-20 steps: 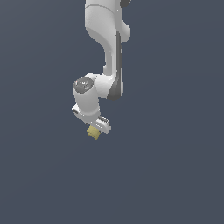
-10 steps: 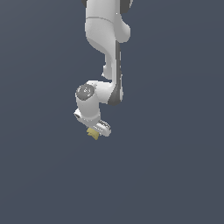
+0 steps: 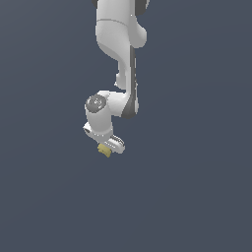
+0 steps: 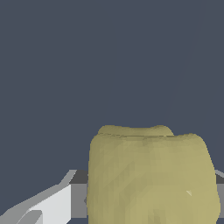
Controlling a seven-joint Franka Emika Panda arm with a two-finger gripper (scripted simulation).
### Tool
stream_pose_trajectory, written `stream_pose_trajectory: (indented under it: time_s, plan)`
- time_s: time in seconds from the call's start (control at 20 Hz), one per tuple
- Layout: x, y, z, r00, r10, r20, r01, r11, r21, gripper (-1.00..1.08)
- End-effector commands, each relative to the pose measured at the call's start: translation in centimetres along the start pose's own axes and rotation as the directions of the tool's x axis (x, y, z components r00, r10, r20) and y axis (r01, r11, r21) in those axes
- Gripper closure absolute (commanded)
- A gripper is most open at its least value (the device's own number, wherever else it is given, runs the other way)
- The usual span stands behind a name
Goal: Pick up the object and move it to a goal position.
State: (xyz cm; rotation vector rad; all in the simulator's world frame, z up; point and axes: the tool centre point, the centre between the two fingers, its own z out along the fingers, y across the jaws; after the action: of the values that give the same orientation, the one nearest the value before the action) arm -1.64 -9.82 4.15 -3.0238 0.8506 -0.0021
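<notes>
One object [image 3: 104, 149] in one tool [image 3: 106, 147]

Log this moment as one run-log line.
phase: grasping | gripper: shut on object | surface: plain grey | goal: not visible

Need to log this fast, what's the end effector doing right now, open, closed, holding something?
End effector: closed on the small tan-yellow lumpy block, which fills much of the wrist view.
</notes>
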Motion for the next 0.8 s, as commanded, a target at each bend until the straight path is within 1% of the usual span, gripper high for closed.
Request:
stream_pose_trajectory:
  time_s: [0.0, 0.2, 0.35, 0.55, 0.75]
  plan:
    - [0.0, 0.0, 0.0, 1.0, 0.0, 0.0, 0.0, 1.0, 0.0, 1.08]
    - [-0.2, -0.9, -0.4, 1.0, 0.0, 0.0, 0.0, 1.0, 0.0, 1.08]
    - [-0.5, -2.2, -1.1, 1.0, 0.0, 0.0, 0.0, 1.0, 0.0, 1.08]
    - [-1.1, -5.1, -2.5, 1.0, 0.0, 0.0, 0.0, 1.0, -0.001, 1.08]
    - [-2.0, -8.9, -4.4, 1.0, 0.0, 0.0, 0.0, 1.0, -0.001, 1.08]
